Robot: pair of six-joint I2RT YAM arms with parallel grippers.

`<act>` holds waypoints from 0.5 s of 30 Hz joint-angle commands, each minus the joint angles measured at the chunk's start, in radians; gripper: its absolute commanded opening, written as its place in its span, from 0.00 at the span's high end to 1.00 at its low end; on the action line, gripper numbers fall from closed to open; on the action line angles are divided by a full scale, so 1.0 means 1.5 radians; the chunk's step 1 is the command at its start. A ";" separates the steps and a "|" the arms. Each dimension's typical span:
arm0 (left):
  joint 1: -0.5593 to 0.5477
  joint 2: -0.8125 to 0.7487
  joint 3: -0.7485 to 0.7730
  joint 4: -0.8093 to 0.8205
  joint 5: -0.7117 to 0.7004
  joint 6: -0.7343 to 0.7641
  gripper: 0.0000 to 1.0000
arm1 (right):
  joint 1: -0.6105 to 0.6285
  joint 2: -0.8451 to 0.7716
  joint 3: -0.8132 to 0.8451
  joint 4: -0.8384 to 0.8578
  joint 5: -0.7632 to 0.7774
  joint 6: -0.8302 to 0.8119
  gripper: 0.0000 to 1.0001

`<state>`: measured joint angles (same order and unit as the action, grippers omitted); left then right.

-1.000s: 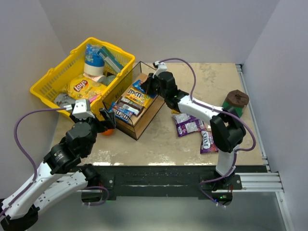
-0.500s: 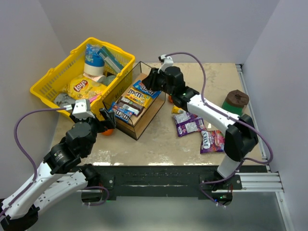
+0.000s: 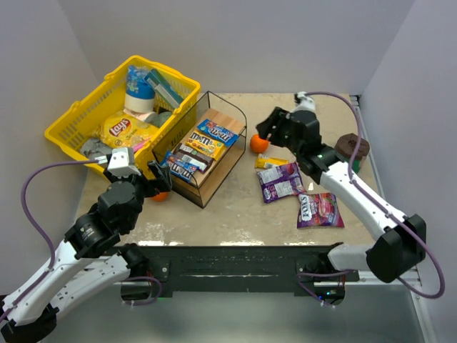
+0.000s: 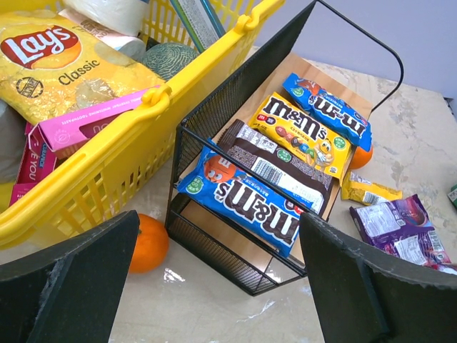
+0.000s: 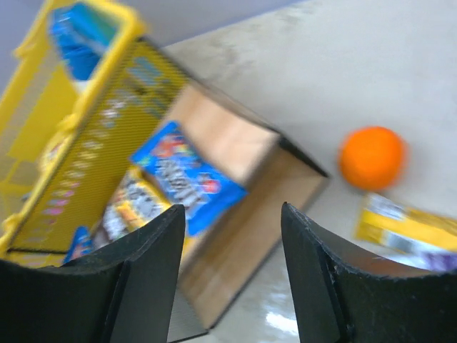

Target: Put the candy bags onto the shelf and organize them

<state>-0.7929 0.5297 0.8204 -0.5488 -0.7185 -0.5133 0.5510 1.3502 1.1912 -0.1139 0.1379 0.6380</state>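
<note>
The shelf (image 3: 232,153) stands mid-table and carries several candy bags in a row: a blue one (image 3: 218,132) at the top, then a yellow one (image 3: 202,145), a brown one (image 3: 191,157) and a blue one (image 3: 180,168). More bags lie on the table to its right: yellow (image 3: 271,162), purple (image 3: 280,180) and pink-purple (image 3: 319,209). My right gripper (image 3: 268,131) hovers right of the shelf, open and empty (image 5: 232,211). My left gripper (image 4: 219,216) is wide open in front of the shelf (image 4: 214,250), holding nothing.
A yellow basket (image 3: 75,121) with a Lay's bag (image 3: 123,130) sits left of the shelf. One orange (image 3: 258,143) lies by the shelf's right side, another (image 3: 161,194) at its front left. A brown-lidded green container (image 3: 351,150) stands at the far right.
My right gripper opened, left the blue bag on the shelf's top tier and drew back to the right. The left arm has not moved.
</note>
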 commanded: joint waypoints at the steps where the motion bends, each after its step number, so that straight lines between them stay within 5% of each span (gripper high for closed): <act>1: -0.001 -0.001 -0.001 0.011 -0.004 -0.009 0.01 | -0.094 -0.050 -0.106 -0.063 0.024 0.034 0.40; 15: -0.001 0.017 -0.006 0.030 0.027 -0.001 0.00 | -0.120 0.139 -0.095 -0.129 0.120 -0.062 0.44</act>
<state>-0.7929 0.5526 0.8200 -0.5404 -0.6838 -0.5125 0.3702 1.4921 1.0222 -0.2779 0.2611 0.5827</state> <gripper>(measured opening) 0.994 0.560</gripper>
